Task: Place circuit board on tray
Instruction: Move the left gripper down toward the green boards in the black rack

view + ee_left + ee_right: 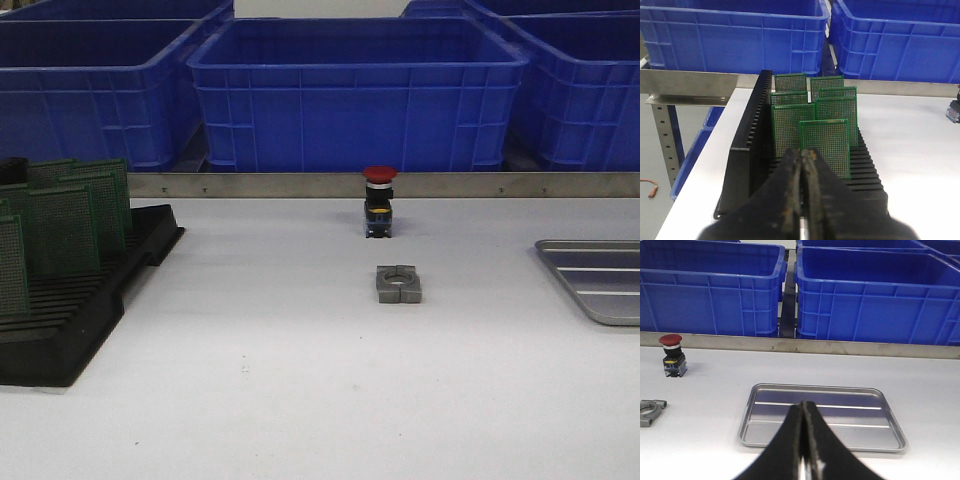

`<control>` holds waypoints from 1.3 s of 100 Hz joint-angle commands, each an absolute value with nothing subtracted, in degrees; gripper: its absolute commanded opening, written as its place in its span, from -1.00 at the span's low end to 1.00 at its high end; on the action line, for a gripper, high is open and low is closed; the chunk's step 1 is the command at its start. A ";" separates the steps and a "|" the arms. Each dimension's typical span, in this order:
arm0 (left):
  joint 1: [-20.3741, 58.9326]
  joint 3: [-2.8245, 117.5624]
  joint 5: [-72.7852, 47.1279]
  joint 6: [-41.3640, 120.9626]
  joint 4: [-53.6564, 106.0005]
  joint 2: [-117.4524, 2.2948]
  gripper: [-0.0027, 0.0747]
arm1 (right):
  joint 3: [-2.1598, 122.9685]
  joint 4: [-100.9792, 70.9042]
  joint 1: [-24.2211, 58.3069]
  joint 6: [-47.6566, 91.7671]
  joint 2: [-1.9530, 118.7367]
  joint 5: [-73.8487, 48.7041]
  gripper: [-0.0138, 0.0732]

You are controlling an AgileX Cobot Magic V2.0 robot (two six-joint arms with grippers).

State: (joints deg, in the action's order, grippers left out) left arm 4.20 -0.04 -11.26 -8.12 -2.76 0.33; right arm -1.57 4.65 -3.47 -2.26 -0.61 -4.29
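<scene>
Several green circuit boards [825,145] [62,228] stand upright in a black slotted rack [747,150] [95,300] at the table's left. My left gripper [803,152] is shut and empty, well back from the nearest board. The silver tray [867,415] [595,280] lies empty at the table's right. In front of the tray's near rim my right gripper [804,404] hovers, also shut with nothing in it. Neither gripper shows in the front view.
A red-capped push button [379,200] [672,355] stands mid-table, with a grey metal clamp block [398,284] [650,411] in front of it. Blue plastic crates [355,90] line the back behind a metal rail [300,184]. The table's left edge [690,180] drops off beside the rack.
</scene>
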 commanded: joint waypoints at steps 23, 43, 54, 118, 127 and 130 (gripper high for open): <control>4.04 -2.11 -4.35 -8.73 -0.76 2.10 -0.98 | -0.83 5.30 -3.68 -2.08 -2.11 0.00 -0.82; 4.04 5.90 -10.61 -8.73 0.00 0.40 -0.98 | -0.83 5.30 -3.68 -2.08 -2.11 0.00 -0.82; 4.04 12.89 -15.99 -8.88 0.00 -3.30 -0.98 | -0.83 5.30 -3.68 -2.08 -2.11 0.00 -0.82; 4.04 38.33 -32.40 -5.75 0.41 -40.34 -0.48 | -0.83 5.30 -3.68 -2.08 -2.11 0.00 -0.82; 4.04 41.40 -33.36 0.33 2.82 -44.96 -0.05 | -0.83 5.30 -3.68 -2.08 -2.11 0.00 -0.82; 4.04 42.37 -33.91 3.21 3.61 -46.36 0.05 | -0.83 5.30 -3.68 -2.08 -2.11 0.00 -0.82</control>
